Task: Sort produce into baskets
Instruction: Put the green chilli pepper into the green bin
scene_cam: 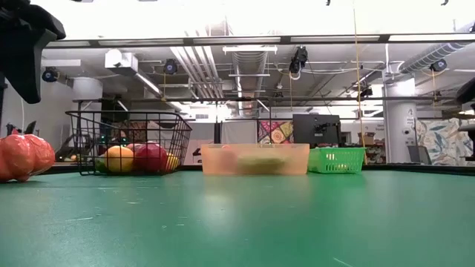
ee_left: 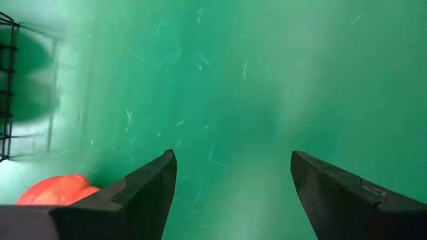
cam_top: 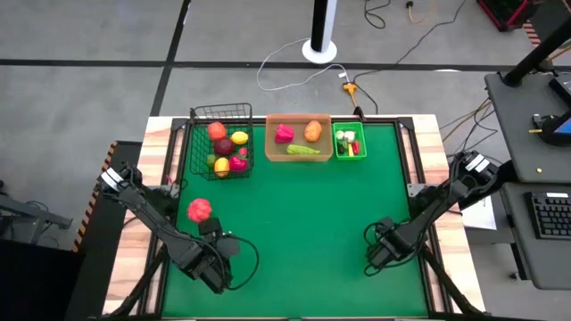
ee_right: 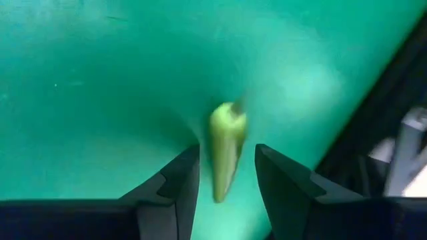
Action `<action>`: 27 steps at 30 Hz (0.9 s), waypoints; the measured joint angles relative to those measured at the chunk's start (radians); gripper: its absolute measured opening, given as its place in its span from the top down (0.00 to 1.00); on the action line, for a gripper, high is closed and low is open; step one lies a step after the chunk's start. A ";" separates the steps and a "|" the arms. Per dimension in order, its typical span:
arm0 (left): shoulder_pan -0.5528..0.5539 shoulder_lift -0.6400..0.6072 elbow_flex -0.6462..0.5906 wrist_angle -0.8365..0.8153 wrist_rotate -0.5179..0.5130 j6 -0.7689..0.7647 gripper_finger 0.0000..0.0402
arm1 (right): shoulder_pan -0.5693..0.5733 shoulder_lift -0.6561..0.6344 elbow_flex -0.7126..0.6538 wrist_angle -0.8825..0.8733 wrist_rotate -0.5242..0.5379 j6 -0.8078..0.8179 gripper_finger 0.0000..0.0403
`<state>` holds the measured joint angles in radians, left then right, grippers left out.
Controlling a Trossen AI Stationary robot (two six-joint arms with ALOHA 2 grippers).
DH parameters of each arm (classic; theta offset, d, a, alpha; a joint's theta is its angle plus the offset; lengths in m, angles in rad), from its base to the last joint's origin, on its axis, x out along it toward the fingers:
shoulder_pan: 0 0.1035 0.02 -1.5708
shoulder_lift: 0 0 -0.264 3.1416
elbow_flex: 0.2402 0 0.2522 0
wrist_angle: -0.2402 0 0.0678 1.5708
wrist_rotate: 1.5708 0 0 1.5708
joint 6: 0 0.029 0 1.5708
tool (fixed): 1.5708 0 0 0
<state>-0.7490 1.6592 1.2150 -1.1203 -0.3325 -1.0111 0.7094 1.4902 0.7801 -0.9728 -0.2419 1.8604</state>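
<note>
Right tool [ee_right: 227,170]: at about 4 o'clock on the desk [cam_top: 303,232] in the high view; its fingers [ee_right: 180,177] stand either side of a small yellow-green chilli [ee_right: 225,150], which lies on the desk between them. They are closing around it, not yet gripping it, likely so it can be carried to a container.

Left tool [ee_left: 230,183]: at about 8 o'clock, fingers spread with nothing between them, poised well above bare desk. It seems placed to take the loose piece beside it.

Loose produce: one red-orange lumpy fruit [cam_top: 199,209] lies on the desk near 9 o'clock, apart from the containers and just beside the left tool; it is the only piece I see unsorted on the surface.

Wire basket [cam_top: 192,152]: at 11 o'clock; holds round fruits, red, yellow and dark purple, so it appears to serve for the fruit.

Tan tray [cam_top: 271,143]: at 12 o'clock, just beside the basket; holds a pink piece, an orange piece and a long green vegetable.

Green bin [cam_top: 337,147]: at 1 o'clock, touching or nearly touching the tray; holds tiny green and red pieces, so the chilli probably belongs here.

Progress: judged nearly finished.
</note>
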 joint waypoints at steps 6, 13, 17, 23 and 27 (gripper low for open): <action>0.000 0.000 0.000 0.006 0.000 0.000 0.31 | 0.000 -0.006 -0.027 0.044 0.007 -0.018 0.72; 0.000 0.000 0.000 0.013 -0.042 0.000 0.31 | 0.000 -0.010 -0.018 0.046 0.017 -0.072 0.92; 0.000 0.000 0.000 0.016 -0.045 0.001 0.31 | 0.000 -0.010 0.005 0.044 0.039 -0.099 0.95; 0.000 0.000 0.000 0.039 -0.044 0.028 0.31 | -0.009 -0.018 0.078 0.052 0.169 -0.129 0.94; 0.000 0.000 0.000 0.101 -0.033 0.143 0.31 | -0.053 -0.023 0.130 0.130 0.318 -0.239 0.94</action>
<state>-0.7487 1.6591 1.2149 -1.0194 -0.3654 -0.8682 0.6559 1.4674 0.9105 -0.8428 0.0759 1.6216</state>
